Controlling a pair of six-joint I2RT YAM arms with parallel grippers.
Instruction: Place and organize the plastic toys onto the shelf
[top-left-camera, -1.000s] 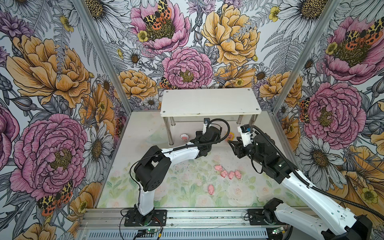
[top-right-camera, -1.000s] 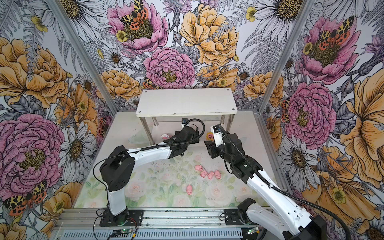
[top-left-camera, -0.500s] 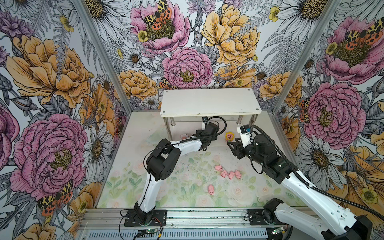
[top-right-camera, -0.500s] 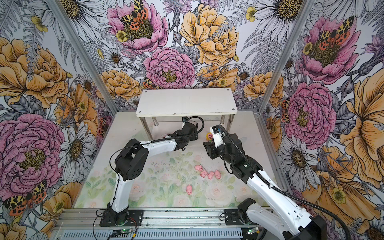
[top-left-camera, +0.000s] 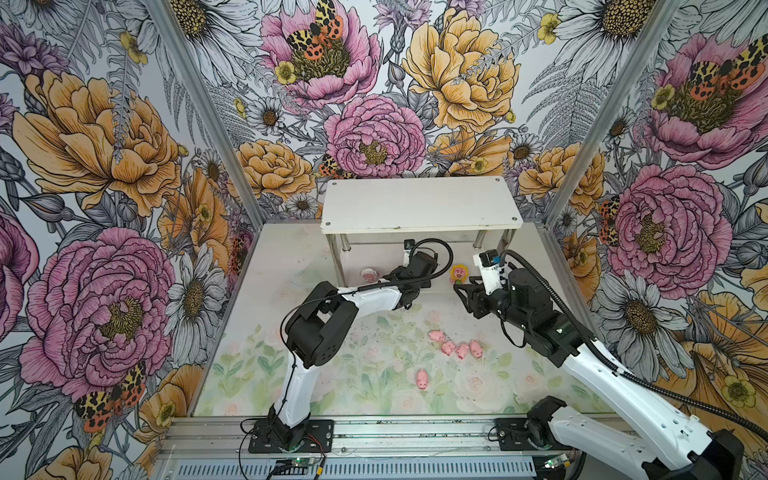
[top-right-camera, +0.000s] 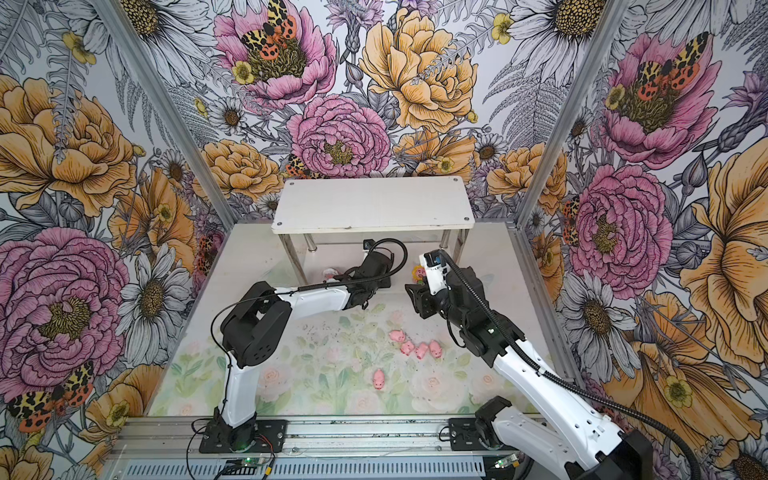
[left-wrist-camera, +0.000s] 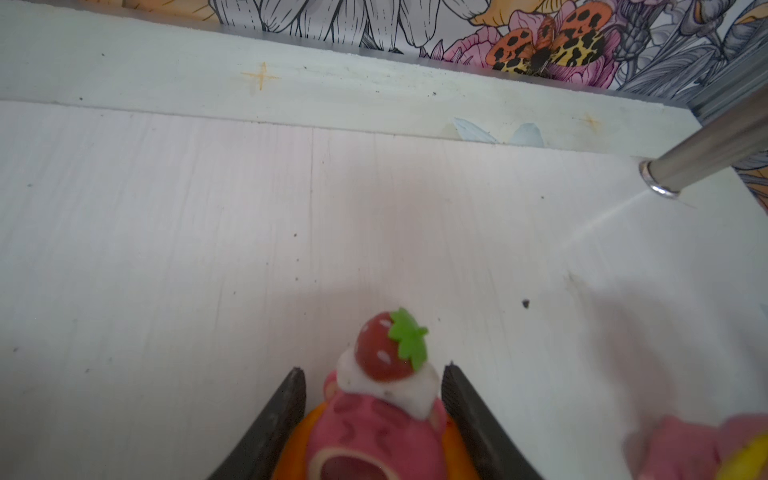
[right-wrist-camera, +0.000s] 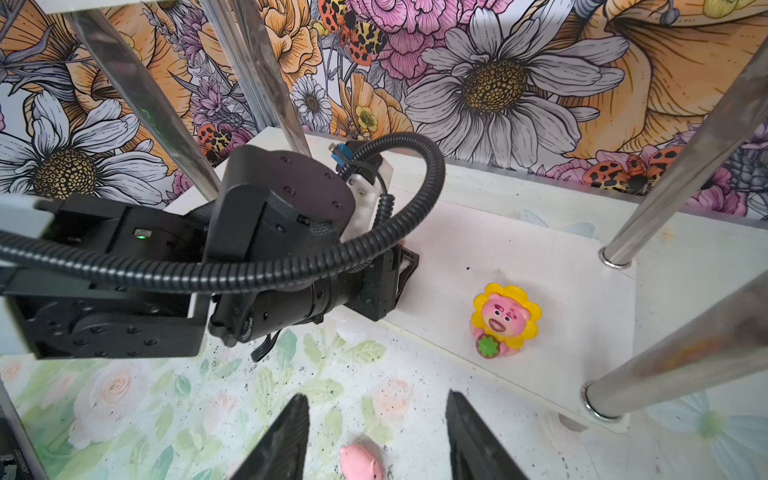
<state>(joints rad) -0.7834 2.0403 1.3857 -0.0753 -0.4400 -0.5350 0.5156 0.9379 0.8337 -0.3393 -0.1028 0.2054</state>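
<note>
Seemingly upright, strawberry uppermost: orange-rimmed toy (left-wrist-camera: 374, 432) within left gripper (left-wrist-camera: 372, 368).

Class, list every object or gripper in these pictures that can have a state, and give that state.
shelf: standing upright.
left gripper: jaws flank orange-rimmed toy closely; grip unclear.
orange-rimmed toy: between those jaws, at the lower tier.
right gripper: open, empty.
yellow-rimmed toy: upright on lower tier, free.
white-rimmed toy: on lower tier, free.
pigs: five loose on table, four clustered, one apart.
</note>
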